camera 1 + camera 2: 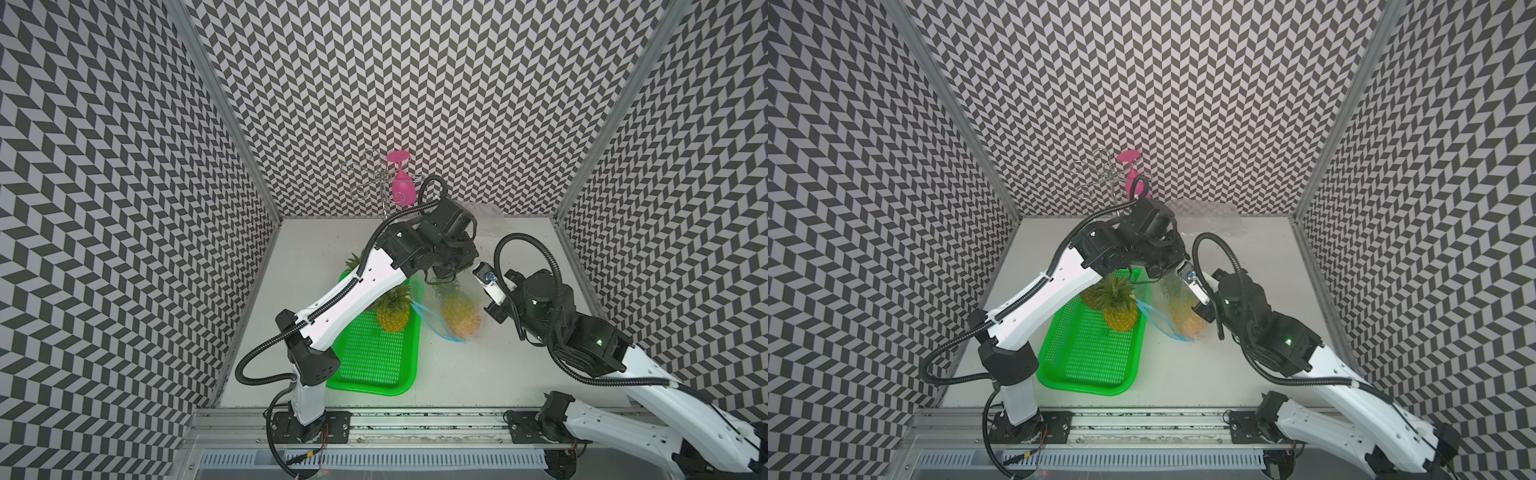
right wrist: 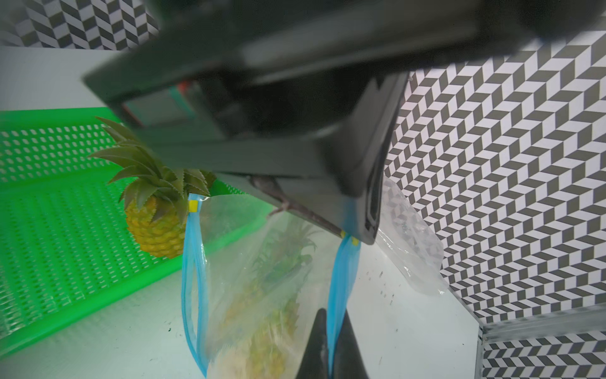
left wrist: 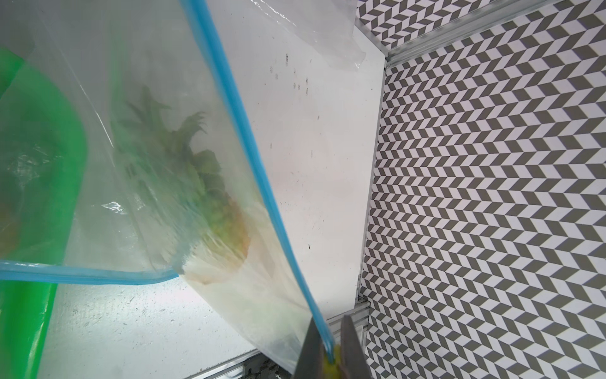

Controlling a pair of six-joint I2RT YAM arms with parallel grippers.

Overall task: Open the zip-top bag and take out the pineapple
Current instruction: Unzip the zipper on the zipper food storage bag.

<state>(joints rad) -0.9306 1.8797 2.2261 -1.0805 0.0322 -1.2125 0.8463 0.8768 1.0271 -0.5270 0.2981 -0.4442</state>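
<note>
Left pincer (image 3: 329, 356) and right pincer (image 2: 329, 351) both clamped on the zip-top bag (image 2: 236, 256), pineapple (image 1: 459, 316) inside!

The left pincer had its jaws shut on the blue zip strip (image 2: 341, 279) at the bag's corner, right by the yellow end tab (image 2: 354, 242), and the right pincer pinched that same strip a little further along. The clear bag hung from them, and at its other end the blue strips stood parted in a loop. The pineapple sat inside the bag, crown toward the pincers, blurred through the plastic. Just beside it, a green tray (image 1: 374, 365) lay on the white tabletop (image 1: 478, 374) with two more pineapples (image 1: 392, 313) in it. A crumpled clear bag (image 1: 1208, 214) lay by the back wall, and a pink glass (image 1: 402, 187) hung upside down on a wire rack (image 1: 379, 178).
</note>
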